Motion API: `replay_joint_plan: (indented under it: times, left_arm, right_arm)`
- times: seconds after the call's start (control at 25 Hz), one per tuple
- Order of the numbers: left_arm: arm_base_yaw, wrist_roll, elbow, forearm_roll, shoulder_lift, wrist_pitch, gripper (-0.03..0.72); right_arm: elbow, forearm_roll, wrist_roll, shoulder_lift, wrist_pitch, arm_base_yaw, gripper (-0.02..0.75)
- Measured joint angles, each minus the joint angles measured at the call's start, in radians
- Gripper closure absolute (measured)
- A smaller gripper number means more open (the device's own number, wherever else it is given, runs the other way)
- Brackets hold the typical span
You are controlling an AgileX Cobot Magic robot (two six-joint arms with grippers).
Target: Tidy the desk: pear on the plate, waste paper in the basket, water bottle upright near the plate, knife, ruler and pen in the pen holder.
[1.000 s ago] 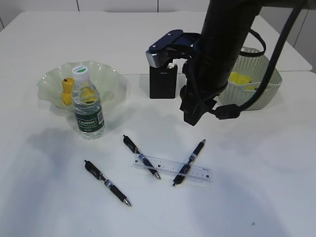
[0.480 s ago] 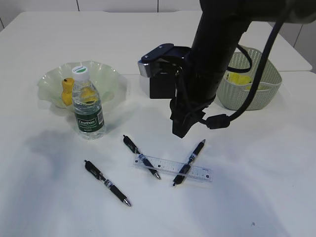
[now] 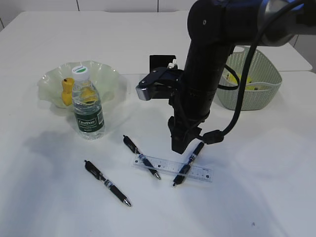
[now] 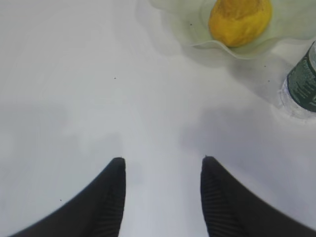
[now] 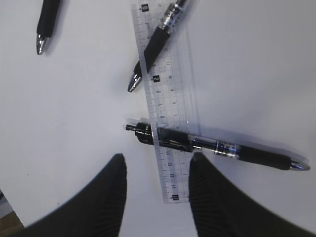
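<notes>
**Asker:** What does the scene show?

**Describer:** A white desk (image 3: 59,197) seen at a slant. At centre, the black right arm reaches down; its right gripper (image 5: 157,170) hangs released, jaws parted and holding nothing, above a clear ruler (image 5: 162,108) in the lower centre of the exterior view. Two black pens lie under that ruler: one pen (image 5: 212,146) just beyond the fingertips in the right wrist view, another pen (image 5: 158,39) near the top. A third pen (image 3: 106,183) lies apart at lower left.

**Asker:** And the other things?

**Describer:** At left, the yellow pear (image 3: 67,91) sits in the ruffled green plate (image 3: 109,75), with the water bottle (image 3: 88,106) upright just in front. The black pen holder (image 3: 162,61) shows behind the arm. The green basket (image 3: 256,91) at upper right holds something yellow, probably the waste paper. The left gripper (image 4: 163,190) is also released, over bare desk near the plate. No knife is visible.

**Asker:** Which step is this?

**Describer:** Collecting the writing things, I judge. The next move calls for descending and closing on the nearest pen without dragging the ruler on top of it.
</notes>
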Motion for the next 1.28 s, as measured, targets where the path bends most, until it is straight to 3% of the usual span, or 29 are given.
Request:
replay_joint_plan:
  times: [0.16, 0.28, 1.28]
  left_arm:
    - [0.0, 0.0, 0.0, -0.002, 0.0, 0.003, 0.34]
    - [0.0, 0.0, 0.0, -0.002, 0.0, 0.003, 0.34]
    - [0.0, 0.0, 0.0, -0.002, 0.0, 0.006, 0.34]
  right_arm:
    - [0.0, 0.007, 0.0, 0.009, -0.006, 0.0, 0.317]
    - [0.0, 0.008, 0.0, 0.03, -0.008, 0.0, 0.273]
    - [0.0, 0.065, -0.054, 0.08, -0.135, 0.0, 0.258]
